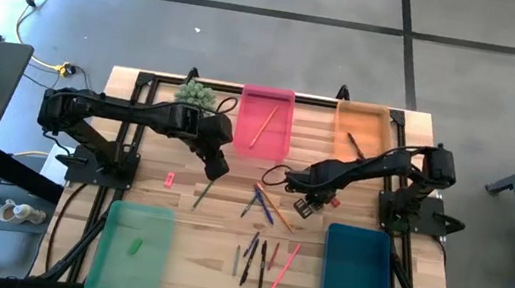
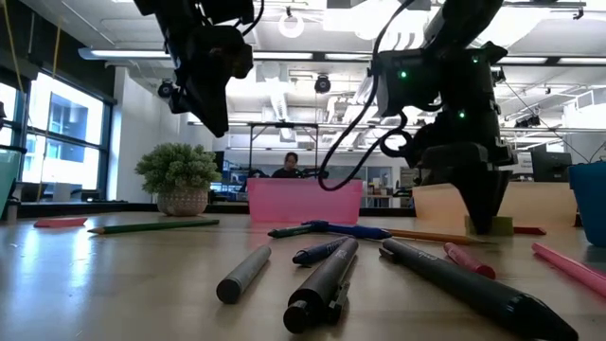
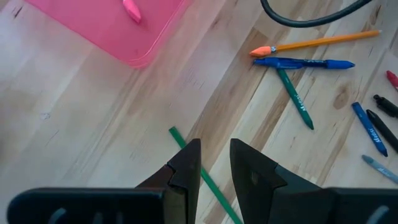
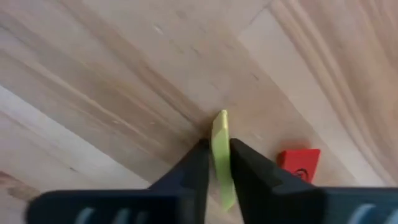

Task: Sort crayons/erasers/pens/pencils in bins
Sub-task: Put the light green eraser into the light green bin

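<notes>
Right of centre in the high view, the right gripper [image 1: 308,209] is sitting down at the table [image 1: 211,259], and its fingers are pinching a yellow-green eraser [image 4: 221,155]. The right wrist view is showing that block standing upright between the two dark fingers, touching both, with a red eraser [image 4: 298,165] lying just beside them on the wood. From above, the yellow-green block is hidden under the gripper; only the red one [image 1: 334,202] is peeking out. The low view is giving a sliver of yellow-green [image 2: 502,225] at the fingertips.

Left of centre, the left gripper [image 1: 217,170] is hanging above the table with fingers narrowly parted and gripping nothing. Its wrist view is showing the dark green pencil [image 3: 205,176] running beneath that gap, with the pink bin [image 3: 106,28] in the upper left.
</notes>
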`<control>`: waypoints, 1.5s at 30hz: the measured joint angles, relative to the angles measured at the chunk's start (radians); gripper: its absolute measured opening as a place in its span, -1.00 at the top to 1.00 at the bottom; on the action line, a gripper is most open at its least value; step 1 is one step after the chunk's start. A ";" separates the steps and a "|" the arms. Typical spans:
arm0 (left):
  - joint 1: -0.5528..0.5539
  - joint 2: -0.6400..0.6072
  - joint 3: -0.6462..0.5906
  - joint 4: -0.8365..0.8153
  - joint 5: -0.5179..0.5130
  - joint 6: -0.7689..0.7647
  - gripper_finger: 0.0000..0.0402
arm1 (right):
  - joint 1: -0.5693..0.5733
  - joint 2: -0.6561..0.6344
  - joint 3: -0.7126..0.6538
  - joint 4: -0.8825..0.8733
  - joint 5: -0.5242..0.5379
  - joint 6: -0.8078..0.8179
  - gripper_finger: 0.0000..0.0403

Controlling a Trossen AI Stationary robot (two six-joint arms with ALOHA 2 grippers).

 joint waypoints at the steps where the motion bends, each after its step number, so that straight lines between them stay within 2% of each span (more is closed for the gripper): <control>1: 0.000 0.000 0.000 0.000 0.000 0.000 0.63 | 0.000 0.000 0.000 -0.001 0.000 0.000 0.88; 3: 0.000 0.000 0.000 0.000 0.000 0.000 0.63 | 0.003 -0.001 0.002 -0.004 0.002 0.000 0.96; 8: 0.000 0.000 0.000 0.000 0.000 0.000 0.63 | 0.018 -0.028 0.001 -0.012 0.005 0.003 0.92; 12: 0.000 0.000 0.000 -0.001 0.000 0.000 0.63 | 0.048 -0.069 0.001 -0.033 0.017 0.034 0.98; 25: 0.000 0.000 0.000 0.000 0.000 0.000 0.63 | 0.108 -0.313 0.001 -0.026 0.154 0.201 0.99; 30: 0.000 0.000 0.000 0.000 0.000 0.003 0.63 | 0.107 -0.377 0.001 0.058 0.189 0.204 0.99; 33: -0.001 0.000 0.000 0.002 0.003 0.056 0.62 | 0.108 -0.399 0.001 0.128 0.192 0.180 0.99; 40: -0.001 0.000 0.000 0.013 0.068 0.076 0.36 | 0.107 -0.439 0.001 0.268 0.187 0.064 1.00; 45: -0.005 0.000 -0.001 0.056 0.092 -0.021 0.12 | 0.105 -0.492 0.001 0.336 0.187 -0.005 1.00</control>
